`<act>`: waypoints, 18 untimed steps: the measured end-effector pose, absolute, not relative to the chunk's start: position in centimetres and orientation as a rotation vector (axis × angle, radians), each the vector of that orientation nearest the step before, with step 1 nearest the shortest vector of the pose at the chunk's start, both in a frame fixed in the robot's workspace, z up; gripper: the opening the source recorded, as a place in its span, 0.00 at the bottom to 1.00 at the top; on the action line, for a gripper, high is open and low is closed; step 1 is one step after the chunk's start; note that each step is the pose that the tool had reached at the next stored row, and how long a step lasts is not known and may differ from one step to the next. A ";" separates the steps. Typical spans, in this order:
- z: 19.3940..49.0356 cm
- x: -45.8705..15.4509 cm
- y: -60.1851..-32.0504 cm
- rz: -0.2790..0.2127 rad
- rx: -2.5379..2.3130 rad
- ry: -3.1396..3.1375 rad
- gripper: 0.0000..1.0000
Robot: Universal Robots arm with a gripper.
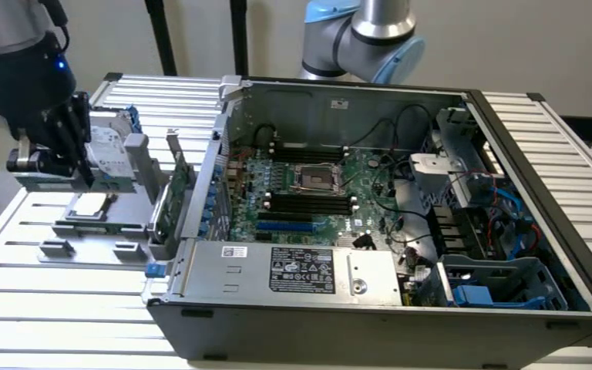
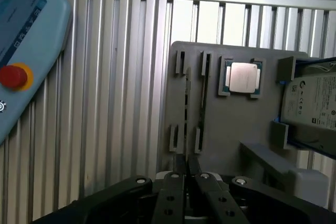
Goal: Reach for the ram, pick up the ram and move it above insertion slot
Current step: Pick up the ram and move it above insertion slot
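- Your claw [image 2: 185,174] is hovering over the grey holder tray [image 2: 231,124], its fingers [image 2: 170,192] pressed narrow together and gripping the ram.
- The ram [image 2: 186,106] is held between the fingertips, lifted above the tray.
- The insertion slot [image 1: 301,202] is lying inside the open computer case [image 1: 378,308], well apart from your claw.

Gripper [image 2: 187,182] above grey holder tray [image 2: 231,124]
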State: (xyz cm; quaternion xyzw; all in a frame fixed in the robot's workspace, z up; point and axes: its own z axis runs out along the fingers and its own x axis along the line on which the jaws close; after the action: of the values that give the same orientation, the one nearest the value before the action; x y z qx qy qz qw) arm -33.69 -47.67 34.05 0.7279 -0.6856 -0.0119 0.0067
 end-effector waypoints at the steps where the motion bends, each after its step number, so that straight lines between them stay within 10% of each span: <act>1: 34.5 -33.4 -47.7 -0.038 2.279 -2.143 0.14; 18: 38.8 -26.5 -47.7 -0.059 2.296 -2.132 0.14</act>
State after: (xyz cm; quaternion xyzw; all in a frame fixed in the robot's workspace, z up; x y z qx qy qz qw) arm -26.47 -47.67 38.83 0.7327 -0.6803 -0.0190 0.0040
